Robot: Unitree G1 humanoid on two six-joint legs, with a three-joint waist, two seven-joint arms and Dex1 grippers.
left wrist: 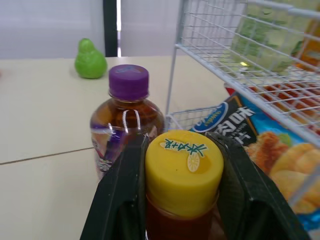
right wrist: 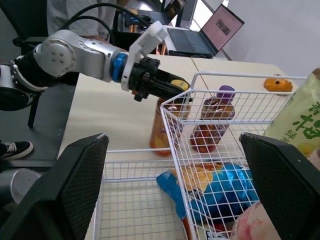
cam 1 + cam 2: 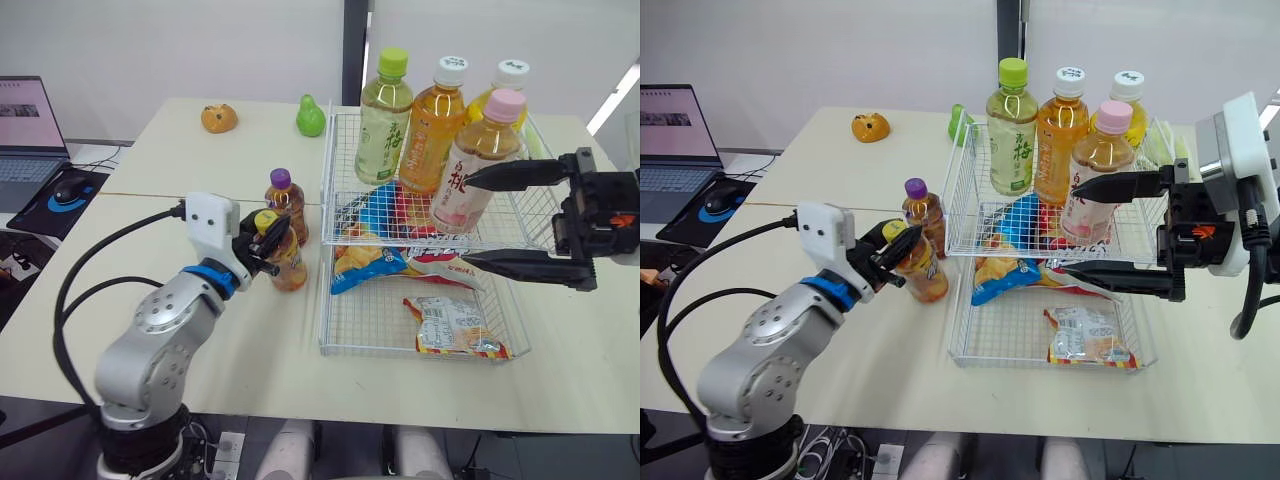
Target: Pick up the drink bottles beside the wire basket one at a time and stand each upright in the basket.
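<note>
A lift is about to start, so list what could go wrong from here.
The left gripper grips the yellow-capped brown tea bottle only at its cap; it might slip or swing when lifted.
The purple-capped dark bottle stands just beside it and could be knocked over.
The white wire basket holds four upright bottles on its upper tier, with the open right gripper by the pink-capped bottle; placing another might topple one.
</note>
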